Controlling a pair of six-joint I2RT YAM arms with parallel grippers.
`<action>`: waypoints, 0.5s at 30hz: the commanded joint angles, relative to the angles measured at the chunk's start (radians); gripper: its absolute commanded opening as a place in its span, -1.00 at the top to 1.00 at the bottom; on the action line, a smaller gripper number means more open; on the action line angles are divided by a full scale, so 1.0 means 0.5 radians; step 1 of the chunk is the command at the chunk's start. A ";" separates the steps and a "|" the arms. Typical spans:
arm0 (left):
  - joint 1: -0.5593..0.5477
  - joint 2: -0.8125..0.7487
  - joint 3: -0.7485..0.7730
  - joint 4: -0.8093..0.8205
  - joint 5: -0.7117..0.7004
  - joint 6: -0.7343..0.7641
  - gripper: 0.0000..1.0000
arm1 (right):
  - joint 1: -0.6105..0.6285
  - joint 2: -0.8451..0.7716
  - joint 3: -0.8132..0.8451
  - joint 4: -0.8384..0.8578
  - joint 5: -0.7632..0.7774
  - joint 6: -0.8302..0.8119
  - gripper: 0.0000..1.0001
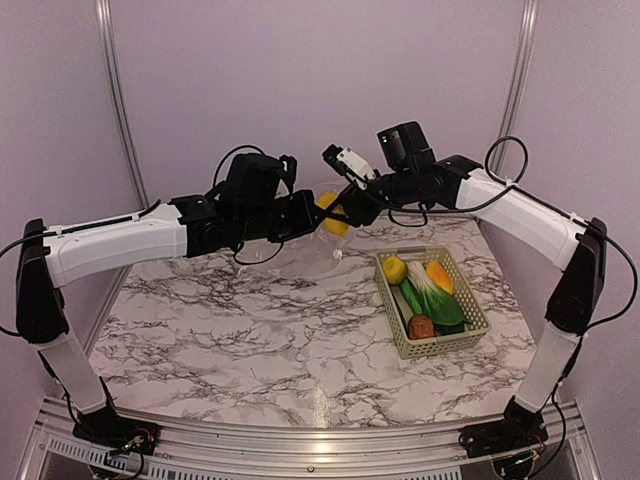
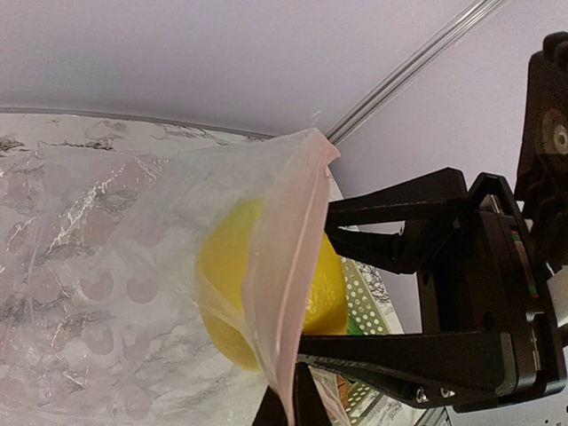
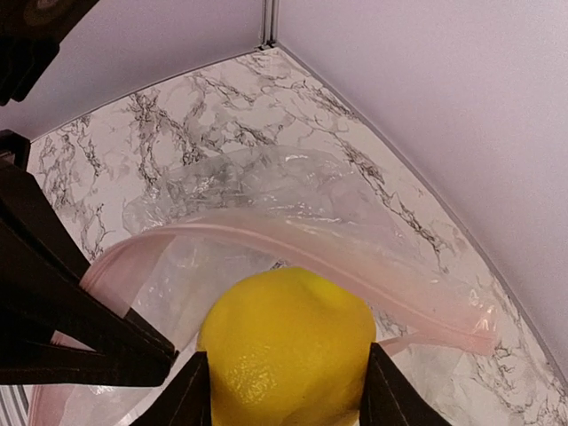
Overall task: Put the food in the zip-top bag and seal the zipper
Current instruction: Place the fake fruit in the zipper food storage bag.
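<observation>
The zip-top bag (image 3: pixel 257 186) is held up at the far side of the desk (image 1: pixel 250 330), its pink zipper (image 2: pixel 288 266) pinched by the left end effector (image 2: pixel 288 410). A yellow round fruit (image 3: pixel 284 346) is clamped in the right end effector (image 3: pixel 284 395) at the bag's open mouth. The leafy vegetable (image 1: pixel 430 295), orange-yellow piece (image 1: pixel 438 275), second yellow fruit (image 1: pixel 394 268) and brown lump (image 1: pixel 421 326) are seen in the green basket (image 1: pixel 480 315).

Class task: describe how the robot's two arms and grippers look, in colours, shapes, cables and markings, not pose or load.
Both arms match: the left arm and right arm have white tube-like links joined by black boxy joints, with thin black cables looping off them. The left gripper and right gripper are black with flat, angular fingers. No sleeves or readable markings show.
</observation>
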 commanded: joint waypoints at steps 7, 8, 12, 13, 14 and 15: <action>0.008 0.107 0.050 -0.131 0.020 0.020 1.00 | 0.028 0.027 0.218 -0.125 -0.572 -0.104 -0.94; 0.013 0.101 0.042 -0.131 0.021 0.019 1.00 | 0.028 0.025 0.232 -0.160 -0.568 -0.139 -0.97; 0.035 0.058 -0.021 -0.119 0.023 0.001 1.00 | 0.001 -0.039 0.262 -0.256 -0.538 -0.278 -0.97; 0.046 0.045 -0.046 -0.107 0.032 -0.005 1.00 | -0.011 -0.060 0.270 -0.273 -0.551 -0.292 -0.97; 0.065 0.032 -0.070 -0.099 0.056 -0.008 1.00 | -0.026 -0.089 0.274 -0.282 -0.555 -0.302 -0.97; 0.083 0.017 -0.094 -0.086 0.117 -0.005 1.00 | -0.043 -0.116 0.272 -0.288 -0.554 -0.310 -0.97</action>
